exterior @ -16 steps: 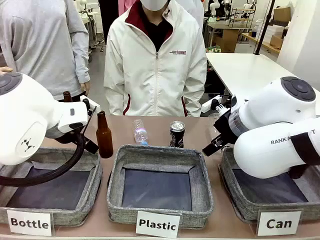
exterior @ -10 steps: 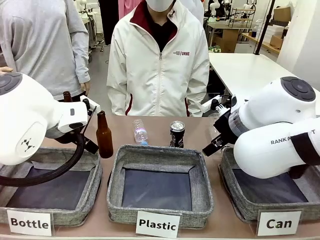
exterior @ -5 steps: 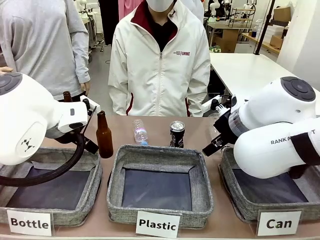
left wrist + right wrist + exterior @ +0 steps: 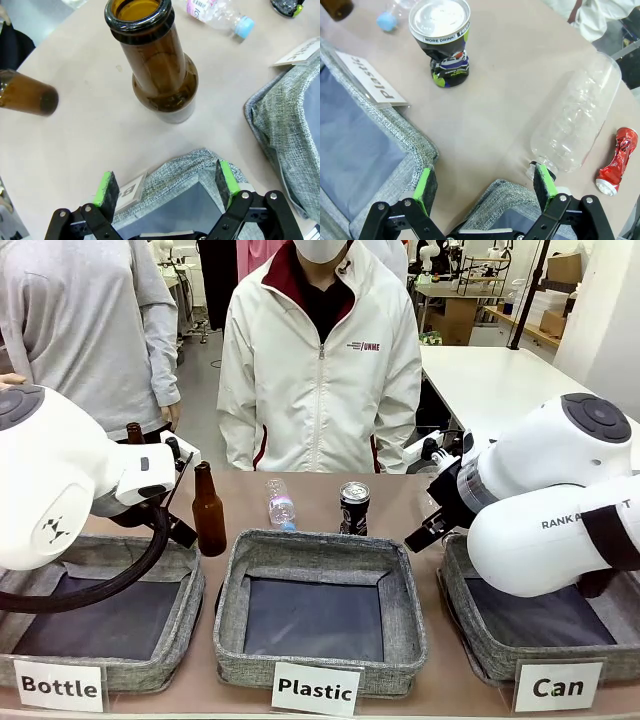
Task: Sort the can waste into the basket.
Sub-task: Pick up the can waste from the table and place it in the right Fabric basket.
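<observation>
On my left, my left hand (image 4: 165, 182) hangs wide open and empty over the corner of the Bottle basket (image 4: 195, 590). A brown glass bottle (image 4: 208, 510) stands upright on the desk (image 4: 395, 498) just beyond it, and none of that is mine to sort. In the middle, the Plastic basket (image 4: 228, 612) shows a bare dark base, with a small clear bottle (image 4: 280, 505) lying behind its far rim.

Next along stands the black can (image 4: 354, 507), upright on the desk close behind that same rim, dented at the waist and untouched. My right hand (image 4: 485, 186) is spread as wide as it goes and holds nothing. It hovers above the corner of the Can basket (image 4: 462, 625), well apart from either can. The part of that basket's base I can see past my own arm is bare.

Farthest right, in my right wrist view, a large clear bottle (image 4: 575, 120) lies on its side. Just past it is the crushed red can (image 4: 615, 161), lying flat on the desk outside the basket.

So I judge nothing is sorted yet. Both cans remain to be picked up and dropped into the Can basket, one at a time.
</observation>
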You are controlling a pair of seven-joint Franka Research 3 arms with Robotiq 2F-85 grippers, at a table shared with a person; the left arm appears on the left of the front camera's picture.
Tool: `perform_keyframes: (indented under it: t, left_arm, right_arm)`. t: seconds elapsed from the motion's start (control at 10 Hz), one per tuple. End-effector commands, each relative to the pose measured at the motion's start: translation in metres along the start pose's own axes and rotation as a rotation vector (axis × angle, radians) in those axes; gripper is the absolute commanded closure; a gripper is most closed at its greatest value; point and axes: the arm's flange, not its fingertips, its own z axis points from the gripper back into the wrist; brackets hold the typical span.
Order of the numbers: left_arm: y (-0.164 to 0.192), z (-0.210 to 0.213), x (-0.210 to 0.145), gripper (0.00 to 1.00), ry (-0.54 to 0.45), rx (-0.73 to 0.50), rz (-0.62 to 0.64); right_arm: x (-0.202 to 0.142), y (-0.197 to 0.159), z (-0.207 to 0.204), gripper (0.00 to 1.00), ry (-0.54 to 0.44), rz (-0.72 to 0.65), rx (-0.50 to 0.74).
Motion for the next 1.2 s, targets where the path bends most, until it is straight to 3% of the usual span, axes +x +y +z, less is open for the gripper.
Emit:
perform_keyframes:
  t: [0.0,0.2,0.3,0.5,0.6,0.8,1.0,1.1]
  left_arm:
    - [0.0,0.0,0.0,0.0,0.0,0.0,0.0]
    - [0.0,0.0,0.0,0.0,0.0,0.0,0.0]
    - [-0.002,0.023,0.002,0.0,-0.022,-0.058,-0.002]
    - [0.002,0.074,0.003,0.0,-0.022,-0.205,0.088]
    - [0.009,0.099,0.001,0.0,0.006,-0.274,0.147]
    - [0.03,0.154,-0.019,0.0,-0.061,-0.44,0.206]
    - [0.069,0.2,-0.048,0.0,-0.184,-0.608,0.244]
    - [0.096,0.218,-0.07,0.0,-0.271,-0.69,0.322]
  right_arm:
    - [0.0,0.0,0.0,0.0,0.0,-0.001,0.0]
    - [0.001,0.0,0.005,0.0,0.013,0.0,-0.013]
    - [0.006,-0.002,0.019,0.0,0.044,-0.038,0.001]
    - [0.021,-0.008,0.058,0.0,0.16,-0.282,0.048]
    - [0.023,-0.012,0.081,0.0,0.159,-0.376,0.096]
    - [0.005,-0.027,0.143,0.0,0.041,-0.387,0.415]
    - [-0.03,-0.064,0.181,0.0,-0.09,-0.403,0.66]
    - [-0.055,-0.086,0.192,0.0,-0.163,-0.453,0.737]
